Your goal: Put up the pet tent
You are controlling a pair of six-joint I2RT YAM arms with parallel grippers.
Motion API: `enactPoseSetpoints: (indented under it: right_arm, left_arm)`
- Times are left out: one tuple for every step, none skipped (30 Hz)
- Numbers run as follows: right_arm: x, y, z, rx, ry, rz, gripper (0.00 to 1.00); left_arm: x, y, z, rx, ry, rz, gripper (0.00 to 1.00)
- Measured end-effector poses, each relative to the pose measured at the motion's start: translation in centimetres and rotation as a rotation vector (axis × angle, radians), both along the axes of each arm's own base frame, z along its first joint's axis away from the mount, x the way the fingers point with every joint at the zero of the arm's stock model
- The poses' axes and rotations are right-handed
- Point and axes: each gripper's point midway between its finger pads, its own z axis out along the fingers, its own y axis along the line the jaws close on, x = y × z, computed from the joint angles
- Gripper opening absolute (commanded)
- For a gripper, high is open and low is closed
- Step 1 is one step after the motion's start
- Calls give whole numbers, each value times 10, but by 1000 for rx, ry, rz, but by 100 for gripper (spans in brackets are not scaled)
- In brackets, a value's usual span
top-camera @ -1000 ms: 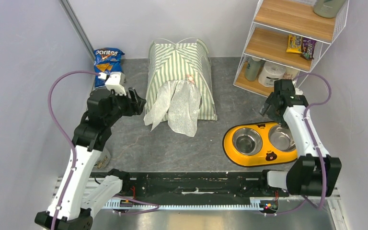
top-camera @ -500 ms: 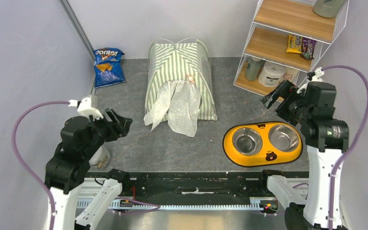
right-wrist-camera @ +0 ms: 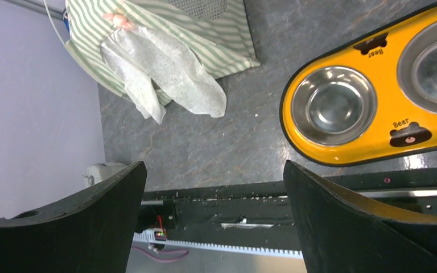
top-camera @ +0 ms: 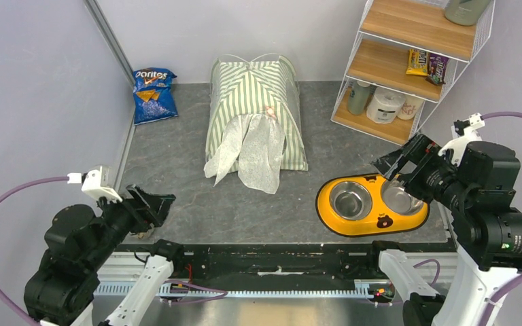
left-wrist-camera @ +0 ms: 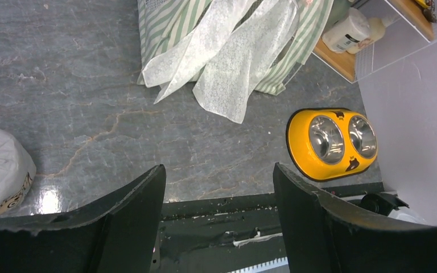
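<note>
The pet tent (top-camera: 255, 102) stands at the back middle of the table, green-and-white striped, arched over thin poles. Two white mesh flaps (top-camera: 255, 153) hang loose from its front onto the table. In the left wrist view the pet tent (left-wrist-camera: 173, 23) is at the top edge, and in the right wrist view the pet tent (right-wrist-camera: 205, 34) lies at the upper left. My left gripper (top-camera: 151, 206) hovers high over the near left corner, far from the tent. It is open and empty (left-wrist-camera: 218, 170). My right gripper (top-camera: 397, 163) hangs raised above the bowls at the right, open and empty (right-wrist-camera: 214, 165).
A yellow double-bowl holder (top-camera: 372, 204) sits at the near right. At the back left lies a Doritos bag (top-camera: 153, 94), and a wire shelf rack (top-camera: 408, 61) stands at the back right. A pale rounded bundle (left-wrist-camera: 0, 170) rests at the near left edge. A black rail (top-camera: 279, 261) runs along the front.
The left arm has drawn back from the tent's side toward the near edge, and both arms have risen toward the camera. The right jaws have spread wider. The tent has not moved.
</note>
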Motion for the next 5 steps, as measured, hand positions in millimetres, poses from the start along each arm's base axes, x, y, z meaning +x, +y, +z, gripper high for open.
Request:
enactPoseSetpoints:
  right_arm:
    - [-2,2,-1,10,8,8,97]
    - [-3,4,-1,18,12,13,97]
    - [-4,6,-1,26,16,20,97]
    - [-5,7,-2,30,20,24,97]
    - [-6,8,-2,35,23,27,97]
  left_arm:
    - [-2,1,0,0,-2,0,77]
    - [-4,1,0,0,-1,0,77]
    - [-6,2,0,0,0,0,77]
    - [-7,2,0,1,1,0,79]
    - [-8,2,0,0,1,0,80]
